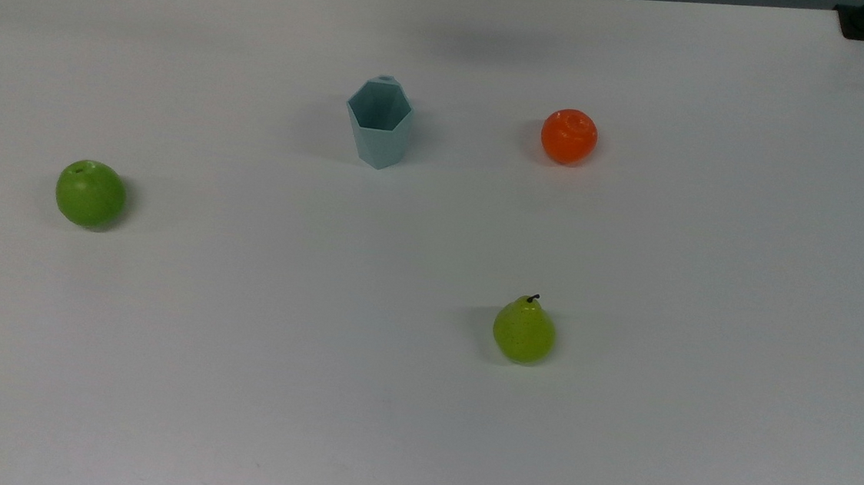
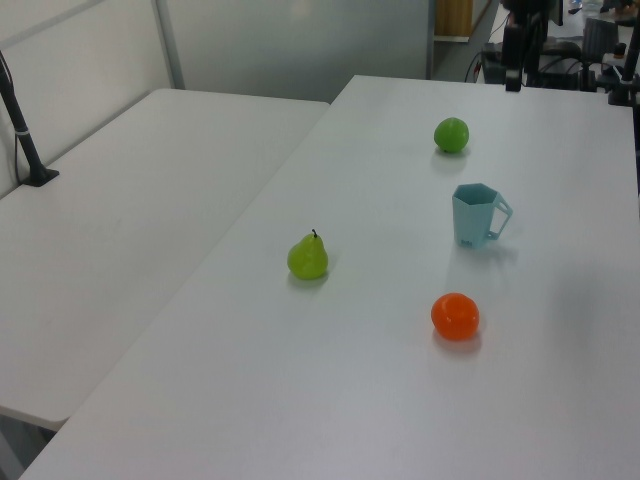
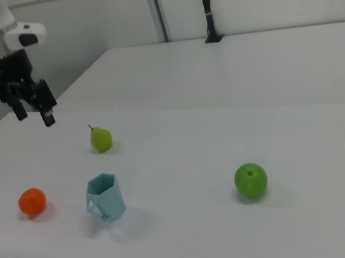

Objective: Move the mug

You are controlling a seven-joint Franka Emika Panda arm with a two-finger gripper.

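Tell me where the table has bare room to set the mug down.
In the top view, the widest bare stretch of the table runs along the bottom edge, below the apple and pear. The right side beyond the orange is also bare. The tightest spot is between the mug and orange.

One mug (image 1: 379, 121), one green apple (image 1: 90, 193), one pear (image 1: 523, 332), one orange (image 1: 568, 136), two tables (image 2: 150, 180)

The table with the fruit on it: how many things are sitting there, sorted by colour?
Green: 2, an apple and a pear
Orange: 1, an orange
Pale blue: 1, a mug
Total: 4 on the table
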